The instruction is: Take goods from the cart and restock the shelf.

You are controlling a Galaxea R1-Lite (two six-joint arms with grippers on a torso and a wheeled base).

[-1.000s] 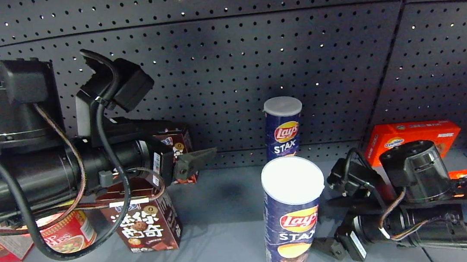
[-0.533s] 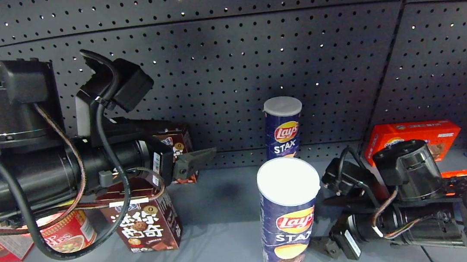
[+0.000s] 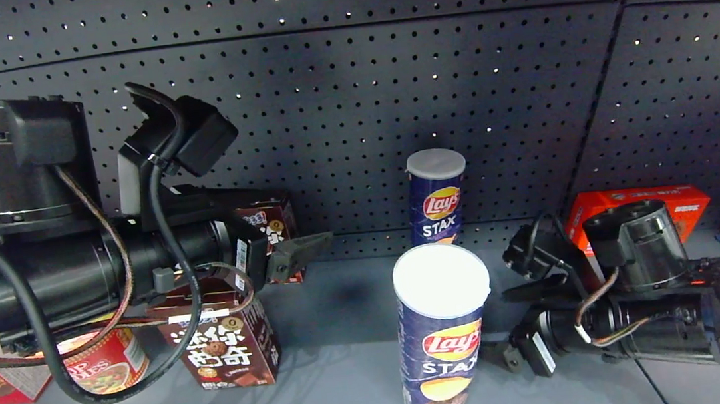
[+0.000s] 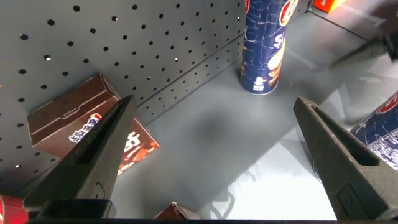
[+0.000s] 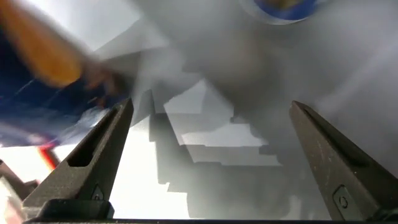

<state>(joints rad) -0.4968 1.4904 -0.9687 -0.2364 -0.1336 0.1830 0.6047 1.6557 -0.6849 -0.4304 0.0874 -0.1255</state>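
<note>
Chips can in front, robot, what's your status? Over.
Left gripper open, right gripper open, both empty. Front chips can upright on shelf. Rear chips can behind, apart.

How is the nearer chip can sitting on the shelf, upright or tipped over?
Upright: the nearer chip can stands on its base on the shelf, its white lid facing up.

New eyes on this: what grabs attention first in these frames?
A tall dark blue cylindrical chip can with a white lid stands upright at the front of the grey shelf, a second matching can behind it by the black pegboard. The right arm's tool is open just right of the front can; the left arm's tool is open above the shelf near a brown cardboard snack box.
</note>
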